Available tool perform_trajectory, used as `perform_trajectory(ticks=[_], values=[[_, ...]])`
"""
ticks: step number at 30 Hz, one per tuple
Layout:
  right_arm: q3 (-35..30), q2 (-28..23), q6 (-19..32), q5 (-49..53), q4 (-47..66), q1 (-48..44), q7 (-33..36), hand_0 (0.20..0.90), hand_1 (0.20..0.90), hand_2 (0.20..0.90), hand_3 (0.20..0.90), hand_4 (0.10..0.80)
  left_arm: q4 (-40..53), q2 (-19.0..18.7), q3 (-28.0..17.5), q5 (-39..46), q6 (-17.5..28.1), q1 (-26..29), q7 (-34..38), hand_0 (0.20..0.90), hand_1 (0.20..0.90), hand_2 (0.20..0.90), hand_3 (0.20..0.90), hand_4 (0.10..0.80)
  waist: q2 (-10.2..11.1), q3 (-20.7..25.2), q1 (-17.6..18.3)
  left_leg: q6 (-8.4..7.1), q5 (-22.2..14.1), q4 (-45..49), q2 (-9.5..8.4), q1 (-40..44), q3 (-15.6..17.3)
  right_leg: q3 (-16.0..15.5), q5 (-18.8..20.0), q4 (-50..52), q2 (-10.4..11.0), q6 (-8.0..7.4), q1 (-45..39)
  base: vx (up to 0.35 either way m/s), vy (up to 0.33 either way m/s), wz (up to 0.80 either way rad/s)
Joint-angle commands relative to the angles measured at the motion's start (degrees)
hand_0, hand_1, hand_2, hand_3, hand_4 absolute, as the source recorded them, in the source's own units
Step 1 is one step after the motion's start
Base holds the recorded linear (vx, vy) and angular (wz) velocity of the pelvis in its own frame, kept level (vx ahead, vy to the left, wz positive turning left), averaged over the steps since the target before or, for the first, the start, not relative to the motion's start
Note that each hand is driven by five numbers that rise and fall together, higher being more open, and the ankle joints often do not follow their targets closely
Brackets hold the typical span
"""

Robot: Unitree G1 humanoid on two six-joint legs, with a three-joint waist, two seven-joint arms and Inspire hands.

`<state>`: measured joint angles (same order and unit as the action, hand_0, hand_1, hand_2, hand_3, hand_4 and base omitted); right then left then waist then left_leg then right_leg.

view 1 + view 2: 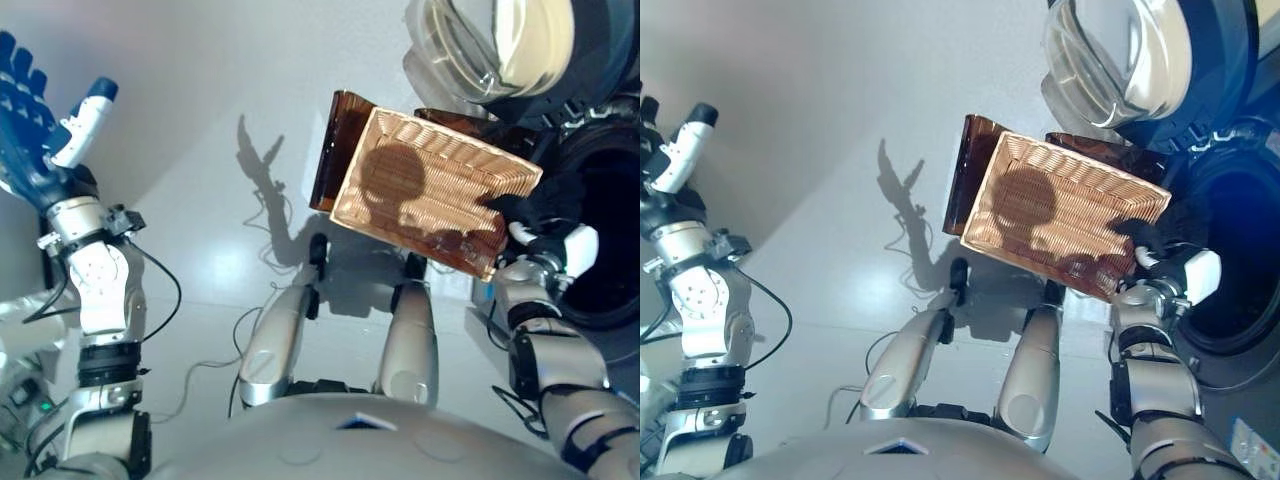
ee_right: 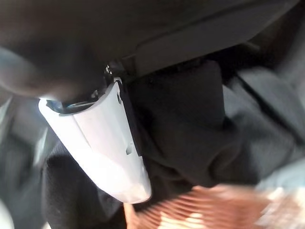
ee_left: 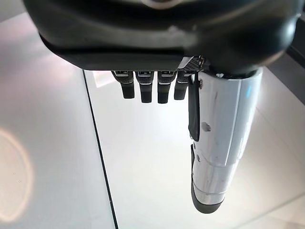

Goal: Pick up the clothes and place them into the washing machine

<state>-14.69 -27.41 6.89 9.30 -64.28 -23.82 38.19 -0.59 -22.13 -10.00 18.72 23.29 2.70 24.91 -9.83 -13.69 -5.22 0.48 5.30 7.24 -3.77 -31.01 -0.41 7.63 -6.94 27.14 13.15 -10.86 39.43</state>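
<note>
Fingers [image 3: 150, 88] of the left hand [image 1: 30, 120] stand straight and released, holding nothing; the hand is raised at the far left, well apart from the work, probably just kept out of the way. On the right, the right hand [image 1: 540, 215] is up at the near right edge of a wicker basket [image 1: 430, 190], which is tilted so its open, empty inside faces the camera. The right wrist view shows dark clothes [image 2: 190, 124] bunched close against the white-covered thumb, with a strip of wicker beside them; whether the fingers are curled round the cloth or the basket rim cannot be told, since they are buried in the fabric. The machine's round glass door [image 1: 490, 45] hangs open at the far right, above the dark drum opening. The right hand looks meant to bring the clothes to the drum's mouth, so the loading step seems under way, not finished.
</note>
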Motion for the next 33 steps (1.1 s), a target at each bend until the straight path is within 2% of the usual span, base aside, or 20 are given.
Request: perform_trajectory(ticks=[1,2,3,4,5,8,9,11,16,23,26,27,28,29,33], values=[[-1.82,-1.00,11.30,17.30,4.33,3.72,0.29,0.200,0.200,0.200,0.200,0.300,1.62,-0.13,-2.97,-0.36,6.47,1.01,1.26,0.900,0.900,0.900,0.900,0.800,-0.60,4.82,1.84,-1.98,-4.36,1.08,-3.06,-3.24,-0.31,1.10,3.40,-8.26,-1.92,5.01,1.01,0.053,0.083,-0.20],[-5.29,0.67,16.71,27.11,6.09,3.05,-2.50,0.200,0.200,0.200,0.200,0.300,1.77,0.39,-3.28,0.10,6.77,1.12,1.38,0.900,0.900,0.900,0.900,0.800,-1.30,5.61,2.04,-1.96,-4.70,0.96,-3.31,-3.09,0.12,1.68,3.46,-9.12,-1.64,4.85,0.76,0.047,0.074,-0.20],[-6.79,0.97,19.17,32.01,7.81,2.16,-4.36,0.200,0.200,0.200,0.200,0.300,1.82,0.53,-3.41,0.32,6.84,1.27,1.41,0.900,0.900,0.900,0.900,0.800,-1.72,5.77,2.00,-1.93,-4.78,0.93,-3.32,-3.17,0.34,1.99,3.62,-9.24,-1.58,4.80,0.95,0.012,0.056,-0.22],[-6.81,0.92,19.29,32.40,7.76,2.21,-4.71,0.200,0.200,0.200,0.200,0.300,1.81,0.51,-3.42,0.34,6.84,1.36,1.40,0.900,0.900,0.900,0.900,0.800,-1.72,5.69,1.93,-1.93,-4.37,0.93,-3.25,-3.40,0.43,2.07,4.18,-9.39,-1.66,4.78,1.14,-0.029,0.020,-0.19],[-7.78,1.74,21.76,37.38,9.57,2.03,-7.50,0.200,0.200,0.200,0.200,0.300,1.64,0.87,-3.47,0.79,7.07,1.54,1.43,0.900,0.900,0.900,0.900,0.800,-2.03,5.72,2.08,-1.95,-4.50,1.11,-3.27,-3.43,0.66,2.51,4.25,-9.26,-1.54,4.73,1.43,0.006,0.016,-0.21],[-9.85,2.31,23.63,43.80,10.07,2.16,-11.54,0.200,0.200,0.200,0.200,0.300,1.81,1.23,-3.45,1.12,7.11,1.53,0.93,0.900,0.900,0.900,0.900,0.800,-2.50,6.33,2.06,-1.94,-4.68,1.16,-3.37,-3.41,0.94,3.02,4.44,-9.65,-1.48,4.70,1.58,0.021,0.015,-0.17],[-11.09,2.42,25.69,48.63,12.06,1.31,-14.39,0.200,0.200,0.200,0.200,0.300,1.96,1.62,-3.55,1.92,7.40,1.34,0.30,0.900,0.900,0.900,0.900,0.800,-3.05,6.88,2.16,-1.88,-5.50,1.48,-3.48,-3.25,1.04,3.52,3.60,-9.12,-1.37,4.87,1.79,0.049,0.014,-0.09],[-12.14,1.26,26.75,50.67,12.73,0.78,-15.61,0.200,0.200,0.200,0.200,0.300,1.58,1.83,-3.61,2.77,7.53,1.53,-0.35,0.900,0.900,0.900,0.900,0.800,-3.32,7.43,2.05,-1.88,-5.30,1.66,-3.37,-3.63,1.22,3.75,3.97,-8.99,-1.50,4.95,2.21,0.029,-0.003,-0.05],[-12.69,-1.76,29.28,49.44,18.15,-1.17,-14.83,0.200,0.200,0.200,0.200,0.300,1.57,2.09,-3.28,3.40,7.53,1.80,-1.34,0.900,0.900,0.900,0.900,0.800,-3.82,8.62,1.82,-1.86,-5.44,1.74,-3.27,-3.85,1.32,4.24,3.82,-8.96,-1.68,4.95,2.68,0.008,-0.016,-0.03],[-14.13,-10.09,30.92,44.37,25.81,-3.70,-11.43,0.200,0.200,0.200,0.200,0.300,1.23,1.38,-3.16,2.75,6.89,3.11,-1.73,0.900,0.900,0.900,0.900,0.800,-2.61,10.87,2.01,-1.88,-5.81,1.59,-2.82,-3.59,0.86,4.39,3.08,-8.22,-2.13,5.10,2.92,0.013,-0.041,0.00],[-14.59,-12.34,30.98,42.55,27.53,-4.25,-10.02,0.200,0.200,0.200,0.200,0.300,1.15,1.41,-3.20,2.59,6.73,3.48,-1.76,0.900,0.900,0.900,0.900,0.800,-2.42,11.28,2.04,-1.96,-5.25,1.46,-2.65,-3.71,0.78,4.41,3.55,-8.13,-2.39,5.18,3.15,0.004,-0.029,0.01],[-14.51,-15.29,31.01,41.48,28.22,-5.61,-9.00,0.200,0.200,0.200,0.200,0.300,0.79,1.14,-2.99,2.69,6.51,3.82,-1.73,0.900,0.900,0.900,0.900,0.800,-1.91,11.72,2.08,-2.04,-5.34,1.39,-2.49,-3.35,0.49,4.44,3.05,-7.70,-2.64,5.31,2.88,0.003,-0.041,0.03],[-14.48,-15.33,31.00,41.42,28.23,-5.68,-8.94,0.200,0.200,0.200,0.200,0.300,0.78,1.17,-3.01,2.68,6.51,3.87,-1.72,0.900,0.900,0.900,0.900,0.800,-1.95,11.71,2.05,-2.05,-5.19,1.32,-2.46,-3.42,0.51,4.46,3.25,-7.82,-2.68,5.31,2.93,0.052,-0.073,0.04],[-14.47,-17.89,30.80,39.86,28.68,-6.50,-7.64,0.200,0.200,0.200,0.200,0.300,0.36,0.66,-2.79,2.65,6.40,4.07,-1.70,0.900,0.900,0.900,0.900,0.800,-1.52,12.09,2.15,-2.19,-5.66,1.23,-2.29,-2.85,0.37,4.29,2.29,-7.53,-2.79,5.37,2.36,0.012,-0.051,0.03],[-16.16,-21.49,30.08,36.66,28.93,-7.04,-3.96,0.200,0.200,0.200,0.200,0.300,0.05,0.16,-2.39,2.88,6.02,4.43,-2.04,0.900,0.900,0.900,0.900,0.800,-1.68,12.31,2.27,-2.51,-4.84,0.62,-1.87,-2.20,0.14,3.90,2.59,-8.01,-3.08,5.45,1.38,0.006,-0.051,0.00]])
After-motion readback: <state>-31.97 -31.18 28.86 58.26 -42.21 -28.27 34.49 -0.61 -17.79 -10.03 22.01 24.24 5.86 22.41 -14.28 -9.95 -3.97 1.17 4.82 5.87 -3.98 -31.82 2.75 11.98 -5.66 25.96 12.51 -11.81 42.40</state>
